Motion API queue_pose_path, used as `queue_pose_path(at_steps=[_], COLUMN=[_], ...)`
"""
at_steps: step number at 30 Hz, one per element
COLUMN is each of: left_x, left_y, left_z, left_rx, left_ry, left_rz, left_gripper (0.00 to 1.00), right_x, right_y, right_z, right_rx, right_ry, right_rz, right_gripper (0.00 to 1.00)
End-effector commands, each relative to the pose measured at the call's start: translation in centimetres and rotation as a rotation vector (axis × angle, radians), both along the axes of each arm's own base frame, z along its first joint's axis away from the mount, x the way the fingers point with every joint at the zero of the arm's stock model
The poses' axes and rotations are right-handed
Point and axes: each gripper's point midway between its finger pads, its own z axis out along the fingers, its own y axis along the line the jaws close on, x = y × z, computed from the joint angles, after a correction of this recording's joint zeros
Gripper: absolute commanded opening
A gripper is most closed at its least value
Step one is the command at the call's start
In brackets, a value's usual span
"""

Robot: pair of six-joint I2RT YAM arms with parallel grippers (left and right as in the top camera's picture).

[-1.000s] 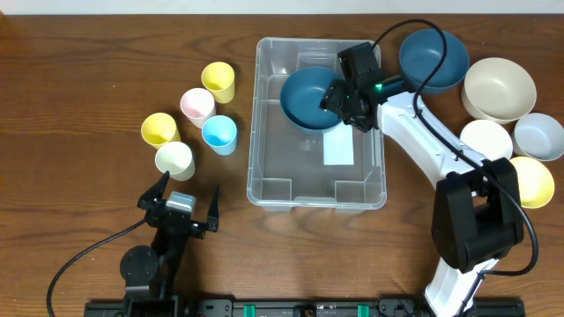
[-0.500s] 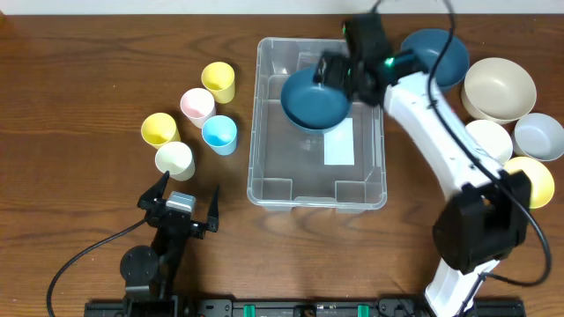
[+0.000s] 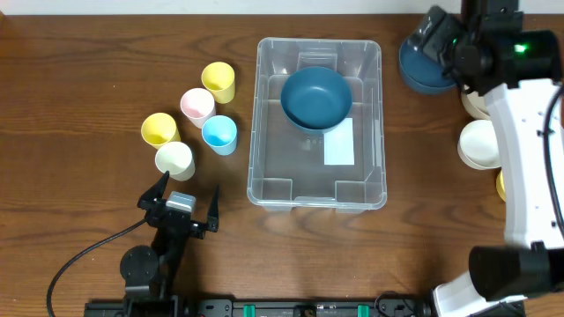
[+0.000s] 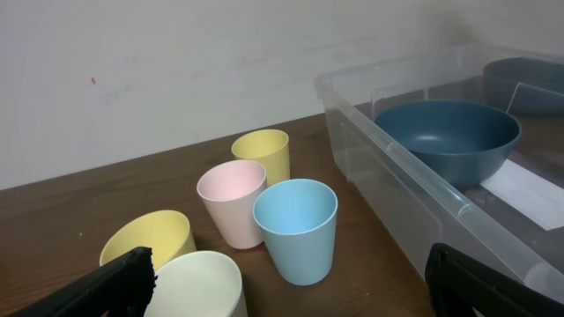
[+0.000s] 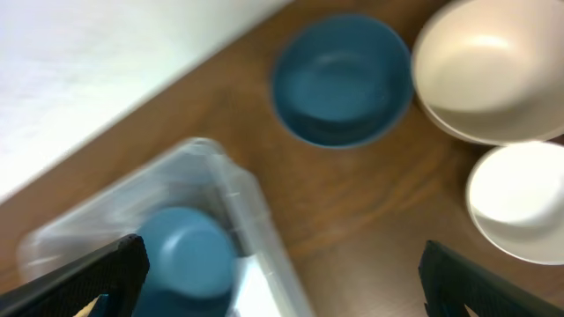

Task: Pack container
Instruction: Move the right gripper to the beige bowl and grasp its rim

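The container (image 3: 286,163) stood at the centre of the bench (image 3: 88,70), with one dark blue bowl (image 3: 316,97) inside at its far end. The left pincer (image 3: 188,189) was open and empty. The right pincer (image 5: 282,273) was open and empty, above a second dark blue bowl (image 5: 342,79).

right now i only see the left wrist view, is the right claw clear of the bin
observer: yes, the right claw is outside the bin, raised by the second blue bowl off its far right corner.
operator: carrying anything
observer: no, its jaws stand wide apart with nothing between them.
operator: what else is over there
observer: a cream bowl and a white bowl sit beside that blue bowl.
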Motion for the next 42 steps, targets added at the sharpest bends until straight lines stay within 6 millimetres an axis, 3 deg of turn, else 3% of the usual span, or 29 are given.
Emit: queue_pose_path(at_steps=[1,4,5,7,10,13,15,19,23,28,35,42], left_x=[-0.1,-0.1,-0.1,-0.1,-0.1,-0.1,-0.1,-0.1,-0.1,-0.1,-0.1,-0.1], left_y=[0.0,0.0,0.0,0.0,0.0,0.0,0.0,0.0,0.0,0.0,0.0,0.0], left_z=[-1.6,-1.6,-1.6,-1.6,-1.6,-1.6,-1.6,-1.6,-1.6,-1.6,-1.6,-1.6], left_rx=[0.011,0.011,0.011,0.011,0.011,0.011,0.011,0.011,0.011,0.011,0.011,0.011], left_ry=[0.045,0.045,0.045,0.045,0.045,0.045,0.045,0.045,0.045,0.045,0.045,0.045], left_rz=[-0.003,-0.003,-0.003,-0.003,-0.003,-0.003,-0.003,-0.003,-0.003,-0.003,-0.003,-0.003], left_gripper=[0.98,0.98,0.98,0.98,0.98,0.98,0.98,0.98,0.98,0.98,0.98,0.98], right_x=[0.6,1.7,2.9,3.5,2.3,1.6,1.7,2.7,3.3,2.5,1.9,2.2], right_y=[-3.4,-5.7,-6.8,-8.3,-11.8,-13.8,-14.0,-12.6,-13.1,-14.2,-14.8,-16.6], right_z=[-5.5,-6.0,-5.1,-4.5,-5.1,-6.1,-7.2,-10.2,-12.7,-14.3,-16.4,-20.1], right_rx=[-0.025,-0.009,-0.051,-0.129,-0.191,-0.191,-0.203,-0.227,-0.293,-0.360,-0.444,-0.457], right_ry=[0.097,0.067,0.014,-0.010,0.040,0.077,0.104,0.150,0.204,0.293,0.367,0.450], right_rz=[-0.105,-0.085,0.038,0.137,0.078,0.055,0.114,0.352,0.446,0.481,0.695,0.675], right_gripper=[0.99,0.95,0.99,0.99,0.99,0.99,0.99,0.99,0.99,0.99,0.99,0.99])
